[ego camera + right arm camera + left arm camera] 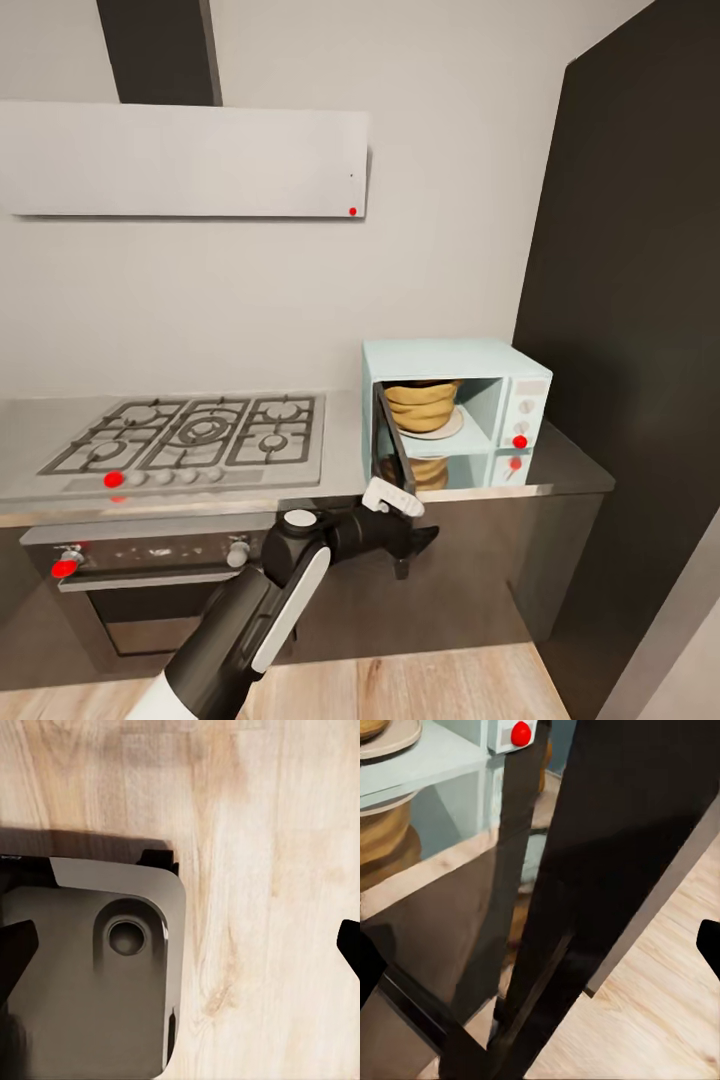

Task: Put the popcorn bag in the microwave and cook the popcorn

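Bag (pixel 424 403) sits inside microwave (pixel 455 410); door (pixel 393 450) ajar; left claw (pixel 408 545), released, hangs just near of the door; push its free edge far-right, squarely, until shut.

left arm (pixel 270 590) extended forward, gripper (pixel 412 545) open

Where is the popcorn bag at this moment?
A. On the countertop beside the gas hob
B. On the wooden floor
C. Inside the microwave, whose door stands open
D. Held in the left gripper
C: the head view shows the popcorn bag sitting on the plate inside the microwave, with the door swung open.
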